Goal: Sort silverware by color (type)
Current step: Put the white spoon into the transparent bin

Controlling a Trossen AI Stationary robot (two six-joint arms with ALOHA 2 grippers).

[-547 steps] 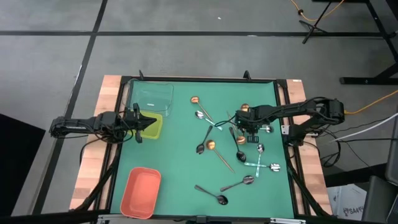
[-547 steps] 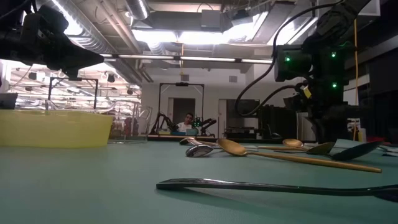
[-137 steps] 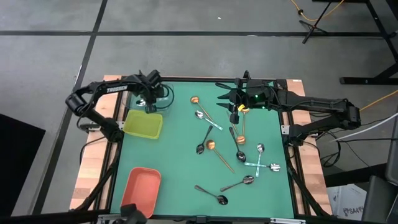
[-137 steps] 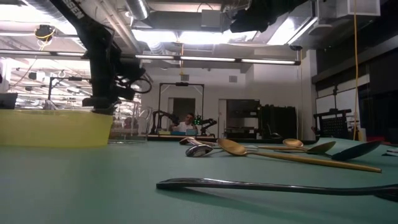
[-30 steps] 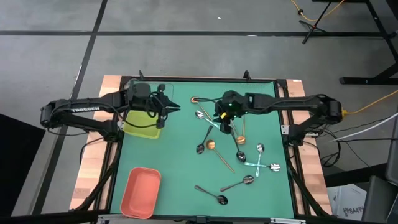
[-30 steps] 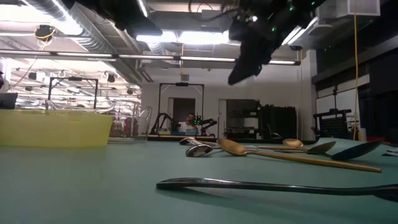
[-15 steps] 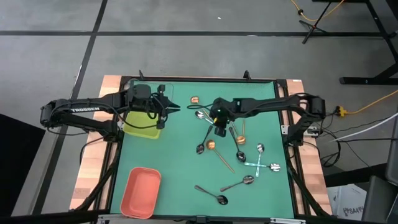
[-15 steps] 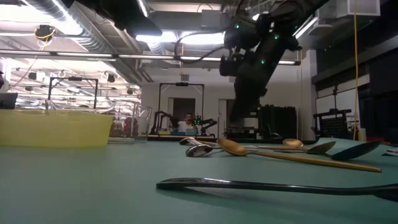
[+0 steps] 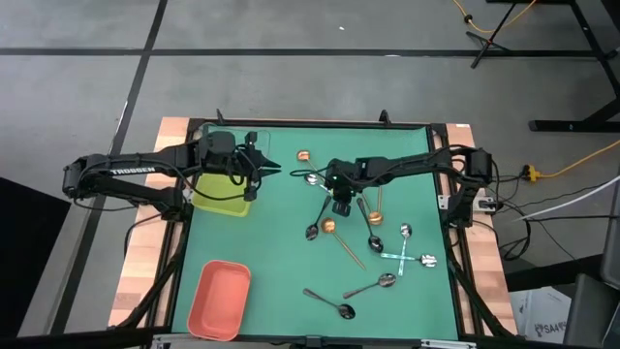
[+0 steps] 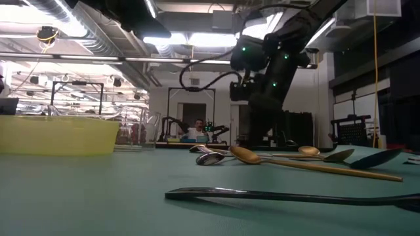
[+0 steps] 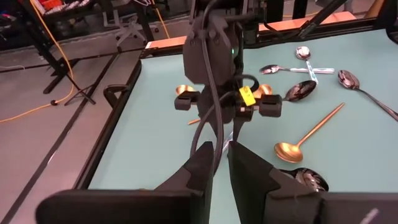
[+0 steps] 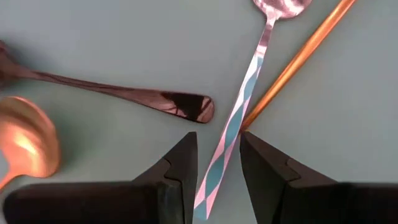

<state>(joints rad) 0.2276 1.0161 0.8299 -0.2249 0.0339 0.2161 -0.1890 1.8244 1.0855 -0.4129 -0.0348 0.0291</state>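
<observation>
Straddling the silver spoon (image 12: pixel 239 118) handle mid-bench with my right claw (image 12: pixel 217 163), fingers spread, nothing pinched | risk: copper handle (image 12: pixel 298 59) touching it gets caught too | left claw (image 11: pixel 217 163) narrow, empty, by yellow-green tray (image 9: pixel 225 201)

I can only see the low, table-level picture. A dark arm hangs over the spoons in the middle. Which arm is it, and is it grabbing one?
Observer: From above, that is the right hand, over the spoon cluster mid-table.
Operator: Has it got a spoon?
Observer: Not yet. Its wrist camera shows its open fingers on either side of a silver spoon handle, not closed on it.
Operator: Where's the other arm?
Observer: The left hand waits beside the yellow-green tray.
</observation>
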